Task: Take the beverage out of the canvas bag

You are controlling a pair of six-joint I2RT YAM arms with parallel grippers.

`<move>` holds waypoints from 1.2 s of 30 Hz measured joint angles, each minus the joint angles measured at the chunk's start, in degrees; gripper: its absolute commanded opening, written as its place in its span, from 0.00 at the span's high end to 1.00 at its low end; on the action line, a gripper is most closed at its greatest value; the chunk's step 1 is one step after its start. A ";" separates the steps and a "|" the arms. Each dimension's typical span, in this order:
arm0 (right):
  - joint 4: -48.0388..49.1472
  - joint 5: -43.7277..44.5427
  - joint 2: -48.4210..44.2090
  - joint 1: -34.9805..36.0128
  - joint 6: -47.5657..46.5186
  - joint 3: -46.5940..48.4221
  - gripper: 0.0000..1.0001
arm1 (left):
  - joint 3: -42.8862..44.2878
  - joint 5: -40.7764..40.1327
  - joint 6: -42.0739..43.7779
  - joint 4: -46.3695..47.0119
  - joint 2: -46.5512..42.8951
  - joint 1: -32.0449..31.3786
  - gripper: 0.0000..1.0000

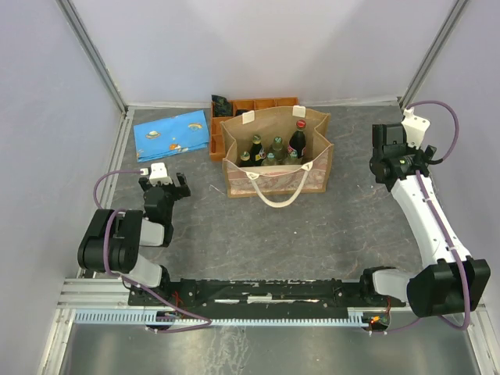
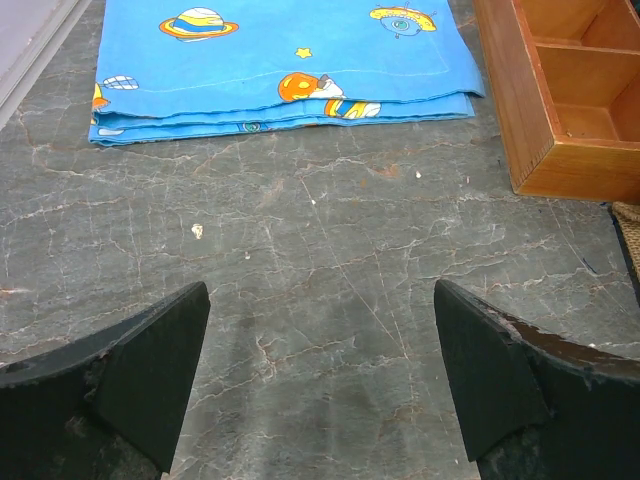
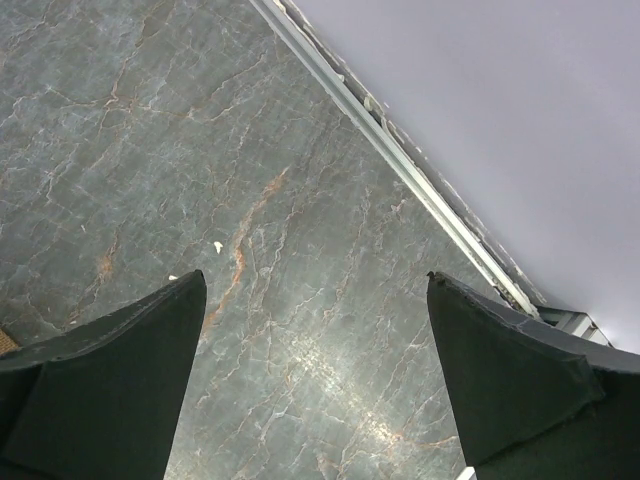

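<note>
The tan canvas bag (image 1: 312, 160) with cream looped handles stands at the table's middle back. Several bottles stand inside it; the tallest is a dark one with a red cap (image 1: 298, 141), the others are greenish (image 1: 275, 148). My left gripper (image 1: 166, 186) is open and empty, low over the table to the bag's left; in the left wrist view (image 2: 320, 330) only bare table lies between its fingers. My right gripper (image 1: 388, 144) is open and empty, raised to the right of the bag; the right wrist view (image 3: 315, 330) shows bare table and the wall rail.
An orange compartment tray (image 1: 266, 104) sits behind the bag; its corner shows in the left wrist view (image 2: 560, 100). A folded blue space-print cloth (image 1: 172, 134) lies at back left and shows in the left wrist view (image 2: 280, 60). Walls and metal rails (image 3: 400, 165) bound the table.
</note>
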 measured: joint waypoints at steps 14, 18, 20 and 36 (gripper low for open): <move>-0.46 0.00 -0.13 -0.02 0.02 0.00 0.01 | 0.00 0.02 0.00 0.00 0.00 -0.02 0.01; -0.55 -0.07 -0.24 -0.02 0.02 0.00 0.01 | 0.00 0.00 0.00 0.00 0.00 0.00 0.01; -0.70 -0.31 -0.44 -0.02 -0.02 0.00 0.01 | 0.00 0.00 0.00 0.00 0.00 0.00 0.01; 5.73 -14.69 -11.69 1.79 -8.13 2.80 0.17 | 0.00 -2.25 0.02 -0.17 -0.09 -1.20 0.01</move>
